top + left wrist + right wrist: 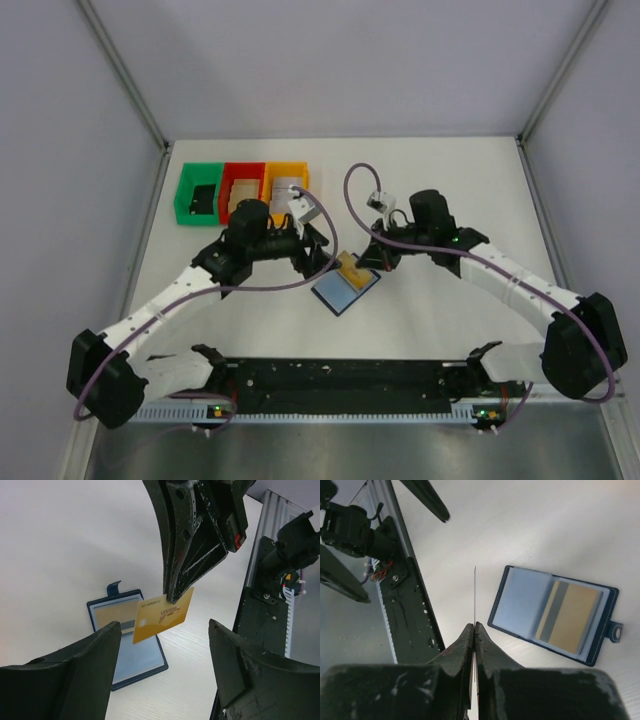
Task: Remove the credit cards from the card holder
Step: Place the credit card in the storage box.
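Left wrist view shows us the right jaws pinched shut on the top edge of a gold credit card [162,615], which hangs tilted above the table [60,540] without touching it. Our left jaws stand wide open, their fingers [75,675] on either side of that card and apart from it. Below, the card holder [142,662] lies opened flat on the table, its black tab [114,586] on the far edge. One panel is bare grey-blue; a second gold card [111,616] with a grey stripe lies in the other. Top external view puts the holder between our two arms, with a green bin [199,195], a red bin [241,192] and an orange bin [286,184] side by side at the far left.
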Tool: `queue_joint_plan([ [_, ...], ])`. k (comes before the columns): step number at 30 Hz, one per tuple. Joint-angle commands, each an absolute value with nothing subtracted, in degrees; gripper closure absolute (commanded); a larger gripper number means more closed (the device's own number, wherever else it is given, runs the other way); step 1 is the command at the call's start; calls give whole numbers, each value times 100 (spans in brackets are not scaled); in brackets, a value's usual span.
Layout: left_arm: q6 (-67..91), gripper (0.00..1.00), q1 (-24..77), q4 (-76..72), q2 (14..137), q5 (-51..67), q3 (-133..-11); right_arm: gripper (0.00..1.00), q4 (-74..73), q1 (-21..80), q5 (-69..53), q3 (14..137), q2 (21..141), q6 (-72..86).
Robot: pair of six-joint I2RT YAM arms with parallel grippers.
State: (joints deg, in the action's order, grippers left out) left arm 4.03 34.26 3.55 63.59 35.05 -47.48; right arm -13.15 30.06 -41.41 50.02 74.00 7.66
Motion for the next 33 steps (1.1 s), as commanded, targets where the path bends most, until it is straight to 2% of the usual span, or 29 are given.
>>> queue_joint_plan([
  [1, -193, 27, 3401, 510, 6547, 4455, -5220, 100, -1494, 3260, -4631, 5335, 7067, 141],
  [5, -307, 32, 3410, 677, 6846, 4956, -5361, 100, -1485, 3331, -4834, 5344, 6935, 44],
  [15, -141, 54, 3410, 519, 7374, 5554, -5475, 100, -1459, 3401, -5027, 5335, 6829, 35],
  [17, -141, 63, 3401, 510, 7409, 5616, -5484, 100, -1450, 3401, -5019, 5335, 6829, 35],
  [19, -132, 82, 3401, 510, 7409, 5643, -5476, 100, -1441, 3401, -5036, 5326, 6829, 35],
  [20, -149, 98, 3401, 510, 7400, 5643, -5467, 100, -1424, 3410, -5027, 5309, 6829, 35],
  [23, -167, 100, 3349, 475, 7295, 5590, -5397, 100, -1433, 3393, -4940, 5282, 6820, 35],
  [26, -53, 100, 3086, 448, 7102, 5301, -5274, 78, -1380, 3401, -4659, 5221, 6733, 52],
  [29, 191, 100, 2595, 527, 6813, 4880, -5168, 44, -1108, 3366, -4238, 5028, 6557, 289],
  [31, 333, 100, 2217, 580, 6532, 4555, -5107, 32, -950, 3279, -3904, 4905, 6434, 500],
  [33, 466, 100, 1926, 694, 6277, 3730, -5054, 25, -801, 3243, -3596, 4773, 6337, 650],
])
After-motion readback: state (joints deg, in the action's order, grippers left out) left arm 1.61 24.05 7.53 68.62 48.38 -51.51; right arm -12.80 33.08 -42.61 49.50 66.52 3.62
